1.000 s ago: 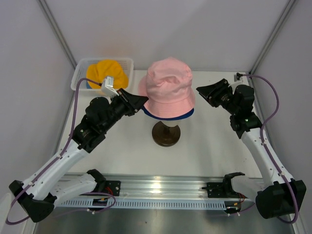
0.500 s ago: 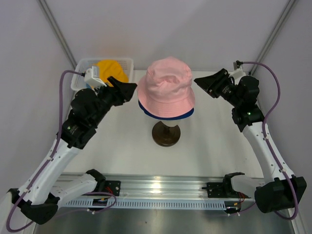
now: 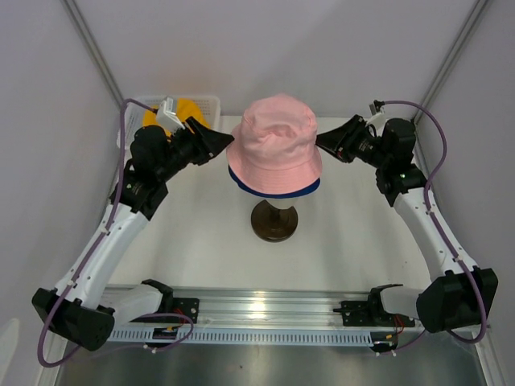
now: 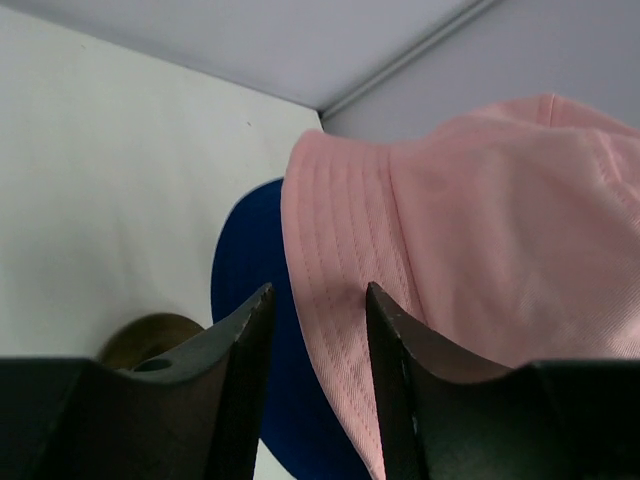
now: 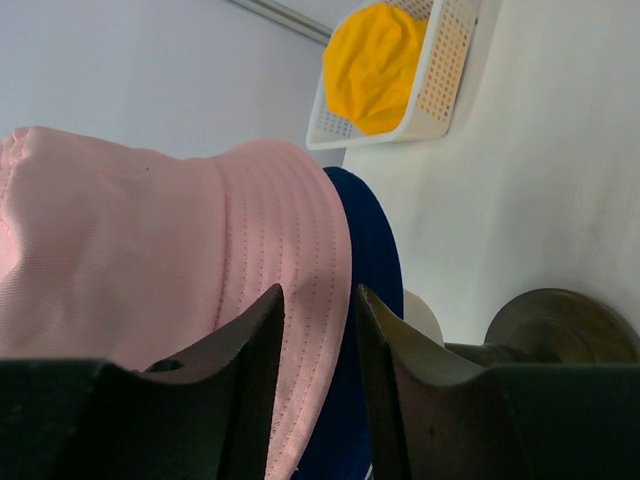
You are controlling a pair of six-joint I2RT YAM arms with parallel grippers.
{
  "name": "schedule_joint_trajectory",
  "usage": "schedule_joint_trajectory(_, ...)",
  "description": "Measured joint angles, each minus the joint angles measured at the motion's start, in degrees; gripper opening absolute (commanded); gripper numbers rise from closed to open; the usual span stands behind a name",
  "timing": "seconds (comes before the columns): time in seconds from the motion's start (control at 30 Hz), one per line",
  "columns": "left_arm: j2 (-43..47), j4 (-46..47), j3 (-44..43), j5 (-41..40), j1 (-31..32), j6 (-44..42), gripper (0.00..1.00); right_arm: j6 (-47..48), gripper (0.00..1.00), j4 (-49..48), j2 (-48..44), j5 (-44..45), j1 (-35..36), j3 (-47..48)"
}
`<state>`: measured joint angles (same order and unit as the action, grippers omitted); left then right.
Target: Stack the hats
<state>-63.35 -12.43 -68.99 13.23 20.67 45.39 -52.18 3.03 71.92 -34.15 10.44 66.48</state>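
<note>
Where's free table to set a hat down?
Bare table lies between the stand and the near rail, and either side of the stand. It is crowded around the pink hat, flanked by left gripper and right gripper; the basket fills back-left.

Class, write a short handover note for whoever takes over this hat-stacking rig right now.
Left gripper: open, beside the pink hat, holding nothing.
Right gripper: open, at its other side.
Done: pink hat sits over the dark blue hat on the stand.
To do: yellow-orange hat lies in the basket; add it. The light blue hat is not visible.
</note>
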Motion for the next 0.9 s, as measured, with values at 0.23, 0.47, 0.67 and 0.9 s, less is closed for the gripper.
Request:
schedule_joint_trajectory(0.23, 0.7, 4.8, 4.0, 4.2, 0.5, 5.4, 0.21, -2.5, 0.45, 0.6, -4.6, 2.7, 1.2, -1.9)
schedule_joint_trajectory(0.47, 1.4, 5.8, 5.0, 3.4, 2.9, 7.1, 0.01, -4.8, 0.42, 0.7, -6.8, 3.8, 1.3, -1.9)
schedule_joint_trajectory(0.67, 7.5, 5.0, 9.7, -3.3, 7.6, 7.1, 0.01, -4.6, 0.42, 1.3, -4.8, 4.8, 1.4, -1.1)
schedule_joint_trajectory(0.9, 14.2, 5.0, 14.7, -13.2, 16.3, 8.2, 0.01, -2.4, 0.48, 1.8, 6.4, 3.5, 1.6, 8.3)
